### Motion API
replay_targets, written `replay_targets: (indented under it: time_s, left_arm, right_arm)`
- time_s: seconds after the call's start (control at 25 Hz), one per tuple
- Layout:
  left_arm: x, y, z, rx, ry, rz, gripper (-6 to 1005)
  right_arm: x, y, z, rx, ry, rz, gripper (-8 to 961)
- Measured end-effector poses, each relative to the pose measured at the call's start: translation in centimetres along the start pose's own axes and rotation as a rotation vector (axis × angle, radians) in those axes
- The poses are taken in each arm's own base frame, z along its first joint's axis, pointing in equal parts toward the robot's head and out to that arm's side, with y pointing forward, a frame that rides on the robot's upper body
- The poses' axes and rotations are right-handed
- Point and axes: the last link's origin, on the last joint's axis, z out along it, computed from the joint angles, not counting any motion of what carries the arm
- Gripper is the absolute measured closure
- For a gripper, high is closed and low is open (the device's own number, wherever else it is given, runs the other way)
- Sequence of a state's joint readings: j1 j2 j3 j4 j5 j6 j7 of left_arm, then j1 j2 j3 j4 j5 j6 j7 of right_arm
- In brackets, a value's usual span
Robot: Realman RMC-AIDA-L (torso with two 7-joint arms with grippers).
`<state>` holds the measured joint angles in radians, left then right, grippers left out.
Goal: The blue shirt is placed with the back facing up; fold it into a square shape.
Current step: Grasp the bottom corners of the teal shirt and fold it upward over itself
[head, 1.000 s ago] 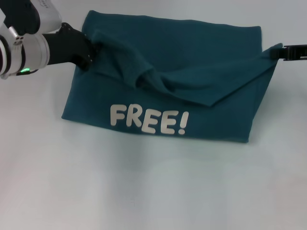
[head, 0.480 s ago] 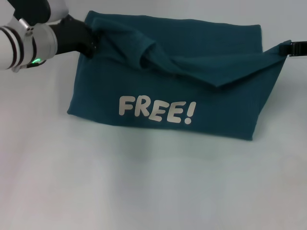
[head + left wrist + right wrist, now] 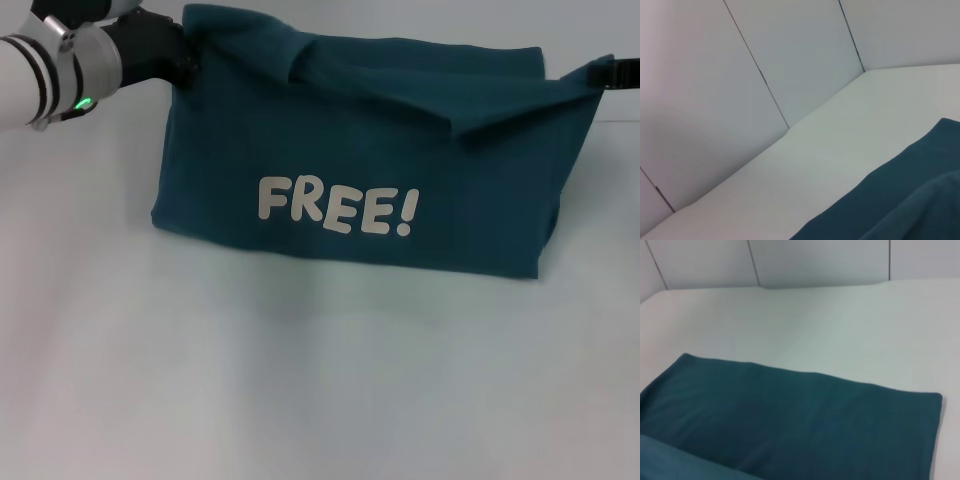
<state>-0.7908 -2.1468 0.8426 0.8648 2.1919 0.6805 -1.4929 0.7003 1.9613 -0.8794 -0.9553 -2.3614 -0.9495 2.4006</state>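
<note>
The blue shirt (image 3: 350,150) is dark teal and hangs as a raised panel with pale "FREE!" lettering (image 3: 335,207) facing me. Its lower edge rests on the white table (image 3: 300,390). My left gripper (image 3: 185,60) is shut on the shirt's upper left corner, with its fingers buried in the cloth. At the far right, my right gripper (image 3: 600,75) is shut on the upper right corner, which is pulled to a point. A slack fold sags between the two grips. Part of the shirt (image 3: 905,200) shows in the left wrist view. The right wrist view shows the shirt (image 3: 790,415) lying flat.
The white table (image 3: 840,330) stretches around the shirt, with pale wall panels (image 3: 740,75) at its far edge. Nothing else lies on the surface near the shirt.
Both grippers have moved away from me, carrying the shirt's corners. The lettered panel has moved away and shifted right, and the sagging fold between the grips has pulled tighter.
</note>
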Motion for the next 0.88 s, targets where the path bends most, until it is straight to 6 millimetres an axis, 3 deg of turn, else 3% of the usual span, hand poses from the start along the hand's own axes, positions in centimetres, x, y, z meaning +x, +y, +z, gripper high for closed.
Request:
replay_targets:
  time_s: [0.52,0.88]
  left_arm:
    - [-0.3,-0.8,-0.2,0.058,0.017,-0.040,983]
    - [-0.7,-0.2,0.3,0.062,0.018,-0.035,972]
  right_arm:
    - [-1.5,0.9,0.6,0.022,-0.073,-0.036,936]
    - [-1.7,0.7,0.8,0.040,-0.087,-0.038,937]
